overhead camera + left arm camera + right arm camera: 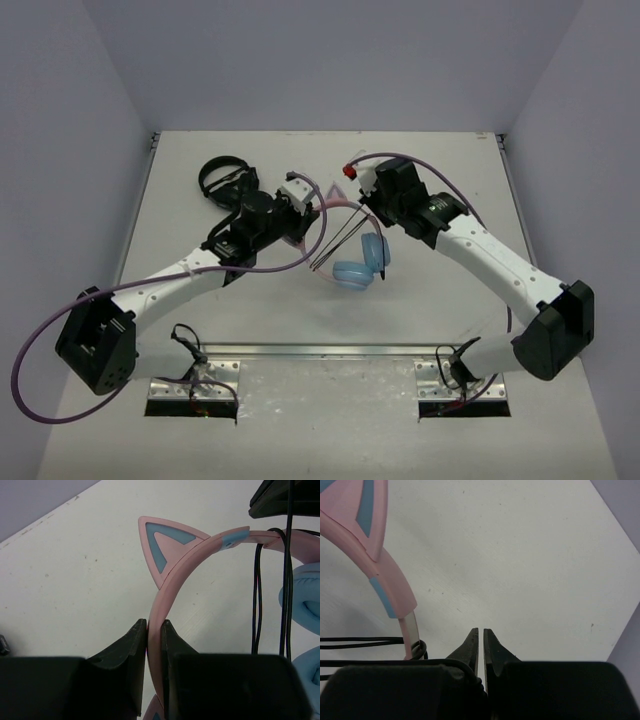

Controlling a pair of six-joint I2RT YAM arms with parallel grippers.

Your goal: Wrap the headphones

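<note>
The headphones (360, 268) hang in the air above mid-table, with light-blue ear cups and a pink cat-ear headband (186, 564) lifted toward the far side. My left gripper (314, 212) is shut on the headband; in the left wrist view (155, 623) the pink band is pinched between the fingers. The thin black cable (338, 245) runs in several strands from the headband. My right gripper (362, 200) is beside the headband's other end. In the right wrist view it (481, 630) is shut, with the cable (360, 641) running from the headband stem into the base of the jaws.
All-black headphones (222, 178) lie at the far left behind the left arm. Purple arm cables (290, 262) loop over the table. The table's back edge and grey walls are close behind both grippers.
</note>
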